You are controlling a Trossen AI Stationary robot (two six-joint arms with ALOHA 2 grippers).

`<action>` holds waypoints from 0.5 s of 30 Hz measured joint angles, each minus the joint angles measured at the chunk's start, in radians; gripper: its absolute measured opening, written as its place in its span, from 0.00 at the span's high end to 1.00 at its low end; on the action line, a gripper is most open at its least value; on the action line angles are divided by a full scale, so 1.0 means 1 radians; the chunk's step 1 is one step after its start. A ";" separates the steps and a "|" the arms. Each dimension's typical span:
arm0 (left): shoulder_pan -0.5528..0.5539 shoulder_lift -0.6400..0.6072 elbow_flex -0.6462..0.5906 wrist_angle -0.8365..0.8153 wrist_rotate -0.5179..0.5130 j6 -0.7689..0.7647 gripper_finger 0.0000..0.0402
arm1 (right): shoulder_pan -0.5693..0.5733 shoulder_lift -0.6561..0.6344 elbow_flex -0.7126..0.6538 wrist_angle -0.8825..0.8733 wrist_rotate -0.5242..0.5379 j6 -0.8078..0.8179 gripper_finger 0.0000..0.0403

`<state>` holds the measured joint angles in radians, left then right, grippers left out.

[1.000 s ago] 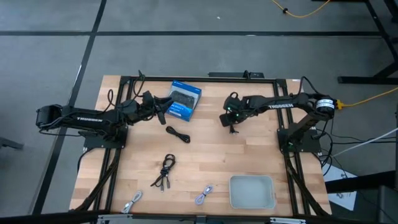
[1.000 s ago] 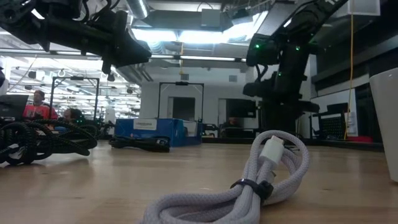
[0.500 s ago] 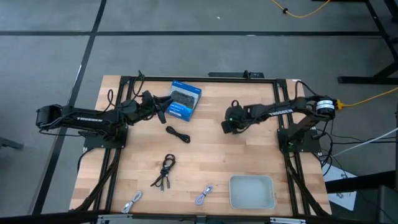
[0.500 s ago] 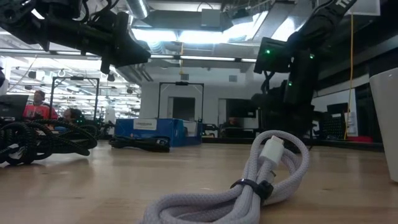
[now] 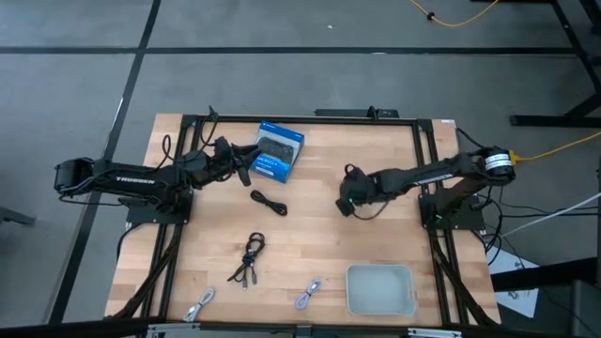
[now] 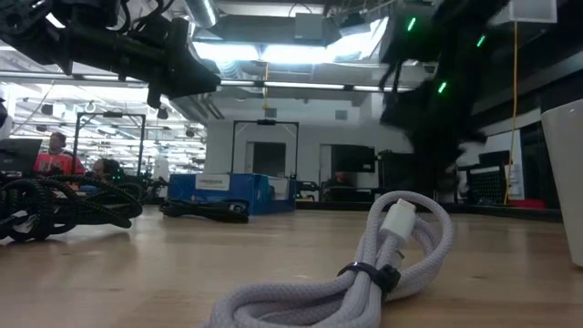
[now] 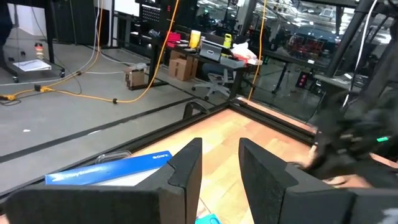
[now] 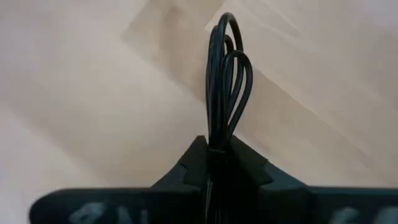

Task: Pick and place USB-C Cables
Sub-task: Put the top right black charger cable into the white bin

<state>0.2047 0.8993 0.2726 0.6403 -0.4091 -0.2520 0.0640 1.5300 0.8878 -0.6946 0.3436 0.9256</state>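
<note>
My right gripper (image 5: 346, 203) hangs over the middle of the table, right of centre, shut on a black USB-C cable bundle (image 8: 224, 68). Four more cables lie on the wood: a black one (image 5: 269, 201) near the blue box (image 5: 279, 150), a black bundle (image 5: 249, 258), and two light grey ones (image 5: 199, 305) (image 5: 307, 295) by the near edge. One grey cable (image 6: 383, 264) fills the low view's foreground. My left gripper (image 5: 246, 161) waits open beside the blue box, its fingers apart in the left wrist view (image 7: 221, 168). My right gripper pinches the black cable bundle between its two fingers (image 8: 217, 134). The bundle's loops (image 8: 225, 37) stick out beyond the fingertips. The cable is lifted clear of the table. Which end of the bundle sits between the fingers is hidden by the gripper itself.
A pale grey tray (image 5: 380, 289) sits at the table's near right corner and shows as a white wall (image 6: 565, 182) in the low view. A black frame (image 5: 423, 150) runs around the table. Bare wood lies between my right gripper and the tray.
My right gripper has moved toward the table's near edge and closed on the black cable; it has risen a little. The left arm and the cables on the table have kept still.
</note>
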 joint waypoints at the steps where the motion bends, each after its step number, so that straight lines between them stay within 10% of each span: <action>1: 0.000 0.000 0.000 0.000 0.000 0.000 0.75 | 0.034 -0.014 0.026 -0.054 0.012 0.012 0.91; 15: 0.000 0.000 0.000 0.000 -0.005 0.000 0.75 | 0.537 -0.065 0.282 -0.269 -0.143 0.208 0.91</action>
<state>0.2050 0.8993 0.2729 0.6403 -0.4140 -0.2516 0.6011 1.4653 1.1695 -0.9635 0.2003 1.1336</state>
